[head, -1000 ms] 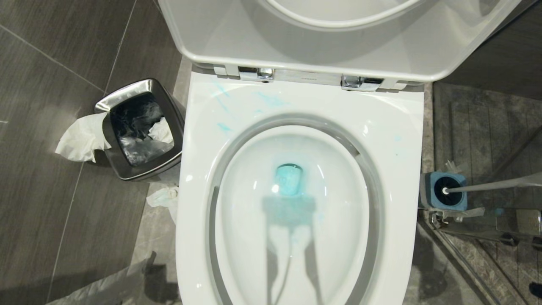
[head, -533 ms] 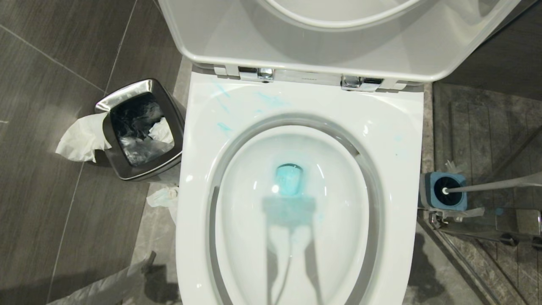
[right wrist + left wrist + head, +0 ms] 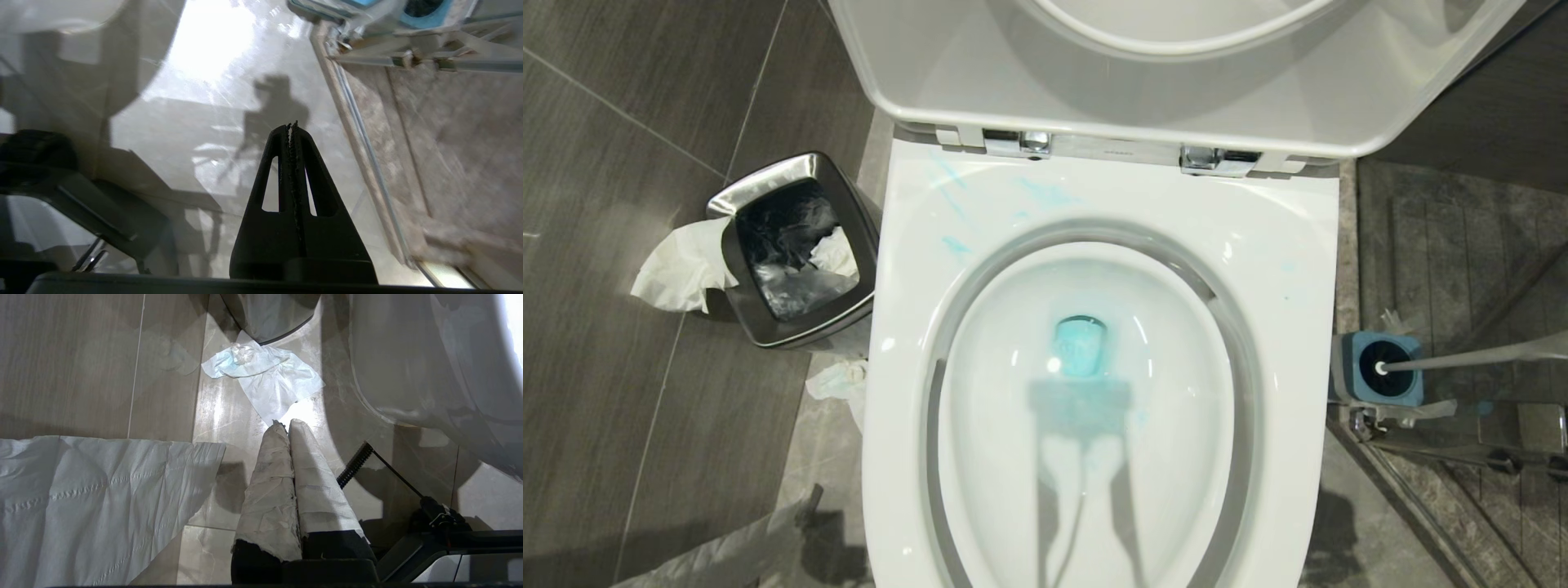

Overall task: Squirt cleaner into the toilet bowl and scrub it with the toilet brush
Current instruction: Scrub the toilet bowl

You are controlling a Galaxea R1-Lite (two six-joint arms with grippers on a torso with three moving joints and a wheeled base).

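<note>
Toilet brush (image 3: pixel 1462 359) parked head-down in blue-grey holder (image 3: pixel 1380 369) at 3 o'clock of the toilet bowl (image 3: pixel 1094 408), on the right side; handle lying long towards 3 o'clock, tip beyond the head view's edge. Cleaner (image 3: pixel 1081 347) pooled teal at bowl centre, streaks on the rim near 11 o'clock. Right hand (image 3: pixel 291 126) pinched closed, empty, low over bare floor, holder at about 1 o'clock ahead of it in its wrist view: judged the nearer arm. Shower-door rail (image 3: pixel 359 134) close beside that path. Left hand (image 3: pixel 288 424) closed, empty, paper-wrapped, near floor tissue (image 3: pixel 265 375). Steel bin (image 3: pixel 792 245) at 9 o'clock, well apart.
</note>
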